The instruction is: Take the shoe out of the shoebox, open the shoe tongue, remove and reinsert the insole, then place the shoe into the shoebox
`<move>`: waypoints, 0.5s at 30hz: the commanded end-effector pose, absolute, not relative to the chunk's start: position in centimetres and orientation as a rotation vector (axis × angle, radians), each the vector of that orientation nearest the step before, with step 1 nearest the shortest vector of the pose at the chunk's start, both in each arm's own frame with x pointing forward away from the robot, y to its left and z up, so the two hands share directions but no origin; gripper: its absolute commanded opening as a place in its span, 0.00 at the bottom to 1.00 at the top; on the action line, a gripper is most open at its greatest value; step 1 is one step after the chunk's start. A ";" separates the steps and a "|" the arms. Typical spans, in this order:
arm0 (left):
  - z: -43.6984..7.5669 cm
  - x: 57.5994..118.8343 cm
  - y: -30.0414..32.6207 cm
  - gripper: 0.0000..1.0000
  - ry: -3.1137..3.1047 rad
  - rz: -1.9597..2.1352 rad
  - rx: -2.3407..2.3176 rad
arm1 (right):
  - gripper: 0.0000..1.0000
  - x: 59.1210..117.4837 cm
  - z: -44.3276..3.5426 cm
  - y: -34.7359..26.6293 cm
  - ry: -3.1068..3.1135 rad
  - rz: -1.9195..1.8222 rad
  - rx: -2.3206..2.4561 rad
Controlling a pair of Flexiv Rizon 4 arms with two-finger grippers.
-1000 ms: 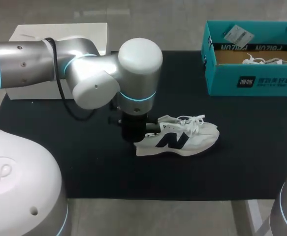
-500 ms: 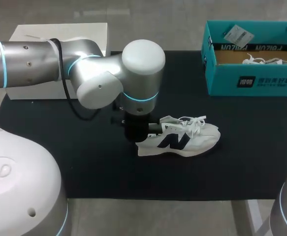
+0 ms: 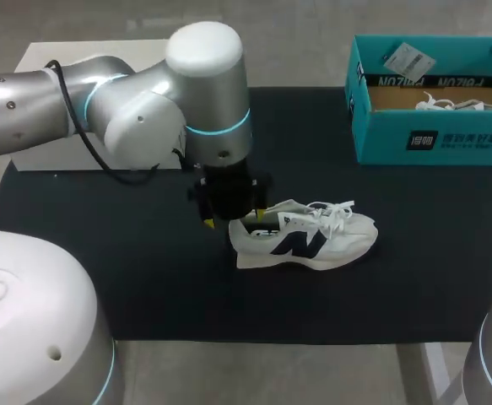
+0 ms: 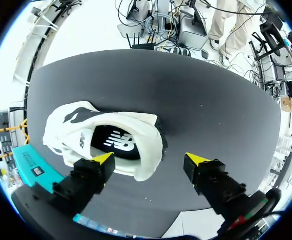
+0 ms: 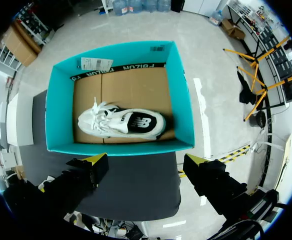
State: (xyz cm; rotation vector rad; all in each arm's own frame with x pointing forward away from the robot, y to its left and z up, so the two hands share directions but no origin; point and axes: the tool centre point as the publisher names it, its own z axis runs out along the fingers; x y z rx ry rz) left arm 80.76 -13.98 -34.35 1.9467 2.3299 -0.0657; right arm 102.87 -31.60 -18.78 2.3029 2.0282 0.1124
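In the middle of the frame, the white lace-up sneaker (image 3: 313,240) is lying upright on the black table mat (image 3: 102,278), out of the teal cardboard shoebox (image 3: 431,139) at upper right. The left gripper (image 3: 235,218) is hovering at its heel, fingers spread, backing away after letting go of it.

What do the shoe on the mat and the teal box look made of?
Shoe: likely matte white textile or suede, since it looks soft and unshiny, though the exact fabric is unclear. Shoebox: cardboard, printed teal outside, with a raw brown floor inside.
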 end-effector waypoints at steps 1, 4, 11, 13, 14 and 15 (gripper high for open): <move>-32.7 80.3 -12.7 1.00 2.354 -0.215 1.821 | 1.00 103.0 -18.8 -31.6 2.030 0.110 2.304; -31.7 80.0 -12.0 1.00 2.363 -0.424 1.617 | 1.00 103.0 -18.8 -31.6 2.030 0.110 2.304; -30.8 79.9 -9.9 1.00 2.287 -0.921 1.182 | 1.00 103.0 -18.8 -31.6 2.030 0.110 2.304; -31.0 80.3 -9.0 1.00 2.182 -1.173 1.062 | 1.00 103.0 -18.8 -31.6 2.030 0.110 2.304; -31.2 80.6 -8.6 1.00 2.132 -1.265 1.010 | 1.00 103.0 -18.8 -31.6 2.030 0.110 2.304; -31.2 80.8 -8.3 1.00 2.068 -1.333 0.976 | 1.00 103.0 -18.8 -31.6 2.030 0.110 2.304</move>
